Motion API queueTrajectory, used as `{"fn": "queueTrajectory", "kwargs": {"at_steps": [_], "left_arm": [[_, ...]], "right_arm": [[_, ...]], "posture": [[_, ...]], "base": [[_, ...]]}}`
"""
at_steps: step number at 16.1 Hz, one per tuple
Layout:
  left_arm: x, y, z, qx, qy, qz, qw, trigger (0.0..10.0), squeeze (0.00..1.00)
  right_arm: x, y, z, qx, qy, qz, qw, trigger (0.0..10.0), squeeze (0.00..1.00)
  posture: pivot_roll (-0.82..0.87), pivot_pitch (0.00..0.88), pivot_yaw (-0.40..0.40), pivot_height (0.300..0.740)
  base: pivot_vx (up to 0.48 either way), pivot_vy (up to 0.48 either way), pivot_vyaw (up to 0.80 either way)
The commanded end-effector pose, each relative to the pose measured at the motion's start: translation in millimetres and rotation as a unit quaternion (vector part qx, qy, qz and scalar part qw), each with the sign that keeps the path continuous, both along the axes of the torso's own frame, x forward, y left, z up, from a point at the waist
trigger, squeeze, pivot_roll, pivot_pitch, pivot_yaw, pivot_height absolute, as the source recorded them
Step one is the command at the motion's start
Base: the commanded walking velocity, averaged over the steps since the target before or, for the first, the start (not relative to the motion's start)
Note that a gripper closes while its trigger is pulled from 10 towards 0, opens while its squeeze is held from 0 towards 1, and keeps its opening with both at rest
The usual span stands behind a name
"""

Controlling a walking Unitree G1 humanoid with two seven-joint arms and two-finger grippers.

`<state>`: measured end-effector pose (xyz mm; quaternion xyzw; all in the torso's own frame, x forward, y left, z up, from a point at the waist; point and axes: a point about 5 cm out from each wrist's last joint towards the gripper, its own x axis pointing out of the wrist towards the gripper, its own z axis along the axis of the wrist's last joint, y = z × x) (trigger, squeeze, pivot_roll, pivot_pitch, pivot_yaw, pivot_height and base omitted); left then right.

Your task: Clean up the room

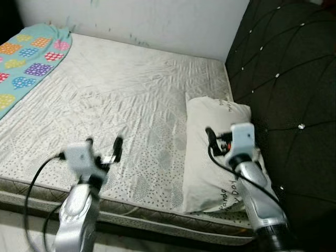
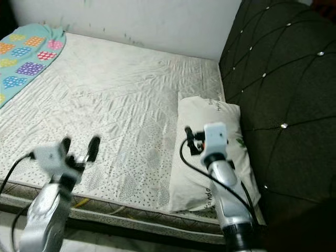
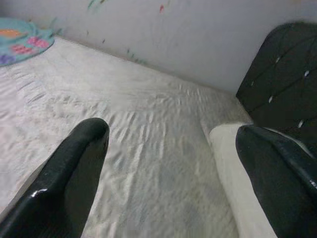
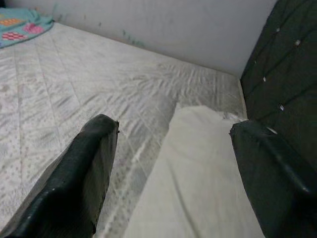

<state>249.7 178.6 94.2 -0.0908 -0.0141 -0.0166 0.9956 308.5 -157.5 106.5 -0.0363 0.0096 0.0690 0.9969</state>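
Over on the far left a teal blanket (image 1: 26,55) with bright patches lies bunched at the corner of the mattress (image 1: 115,100), well apart from both arms. Closer in, the left gripper (image 1: 103,148) hangs above the near edge of the bed with its two black fingers spread wide and nothing between them; through its wrist camera the fingers (image 3: 74,173) frame bare quilted fabric, with the pillow off to one side. Moving right, the white pillow (image 1: 210,142) lies flat against the dark tufted headboard (image 1: 289,84), its long axis running from the near edge of the bed away toward the wall (image 1: 157,21). The right gripper (image 1: 218,142) sits directly over it, fingers (image 4: 79,173) also parted wide and holding nothing, and the wrist view shows the pillow lying straight ahead along the line of those fingers. So the right arm looks by far the nearer one for the pillow; I'd guess a grab would mean dropping onto it and closing across its narrow width.
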Motion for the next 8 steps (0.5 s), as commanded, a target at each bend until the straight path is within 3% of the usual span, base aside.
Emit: {"fn": "queueTrajectory", "kwargs": {"at_steps": [1,5,8], "left_arm": [[-8.7,5.5,-1.7,0.012,0.002,0.005,1.000,10.0,0.00],[-46.8,22.3,-21.0,0.033,0.051,0.021,0.998,10.0,0.00],[-30.9,15.5,-13.7,0.026,0.029,0.023,0.999,10.0,0.00]], "right_arm": [[-5.2,-12.6,1.8,-0.007,-0.003,-0.018,1.000,10.0,0.00],[-35.0,-30.5,-14.4,-0.028,0.032,-0.035,0.998,10.0,0.00],[-25.7,-30.3,-8.8,-0.034,0.029,-0.029,0.999,10.0,0.00]], "posture": [[-0.02,0.000,-0.099,0.740],[-0.04,0.000,-0.101,0.740],[-0.04,0.000,-0.125,0.740]], "base": [[0.000,0.000,0.00],[0.000,0.000,0.00],[0.000,0.000,0.00]]}}
